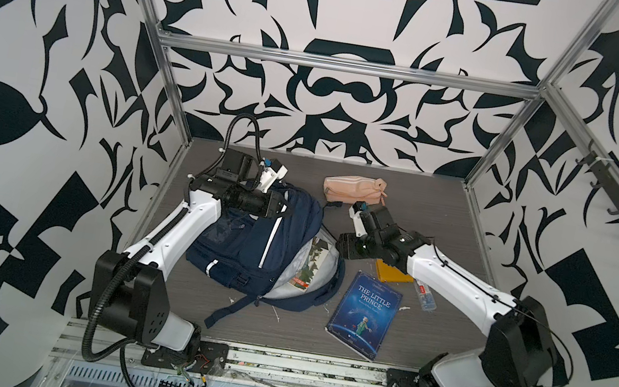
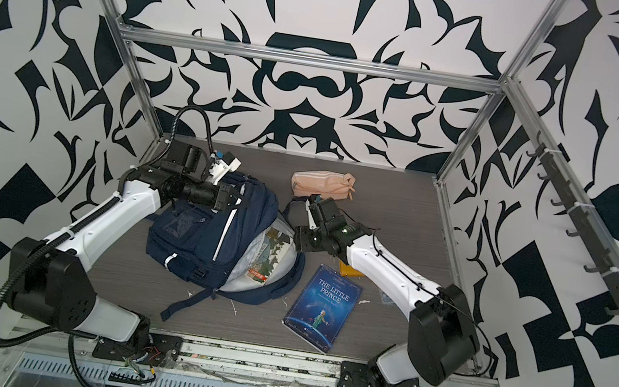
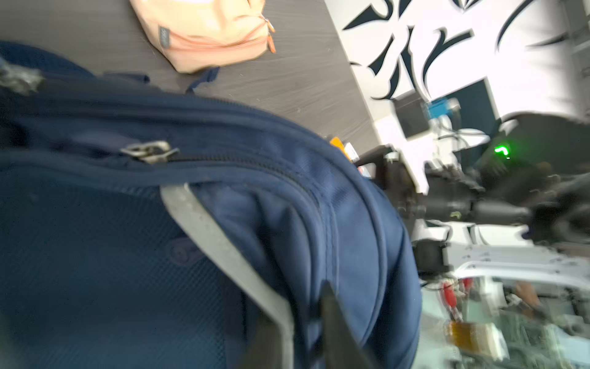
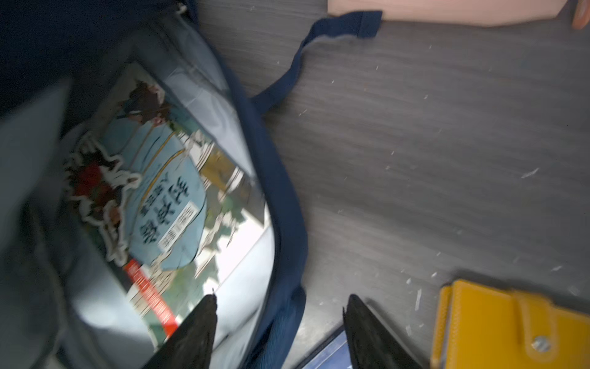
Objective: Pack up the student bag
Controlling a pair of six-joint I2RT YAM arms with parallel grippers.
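– Right wrist view settles it for me; the right gripper (image 4: 281,306) is spread wide and empty, one finger over the lining of the backpack (image 4: 281,198), its partner over the desk (image 4: 431,159), so it straddles the rim of the open mouth.
– And the backpack itself?
– It lies flat, left of centre on the desk in both top views, front panel up, mouth gaping toward the right arm; a picture book (image 4: 166,204) is already inside, flat against the lining.
– What goes in next, do you reckon?
– My guess is the blue book (image 1: 363,321); it lies on the desk just beside the mouth, on the near side of the right gripper, its long axis running from the front edge toward the back, roughly along the line of the opening; the right arm is plainly nearer.
– The left gripper (image 3: 305,332)?
– It sits at the top of the backpack, fingers either side of a fold by the grey stripe; whether it pinches the cloth or merely brackets it I cannot tell.
– Then a lifted flap cannot be counted on; the book would have to slide in sideways, leftward, under it.
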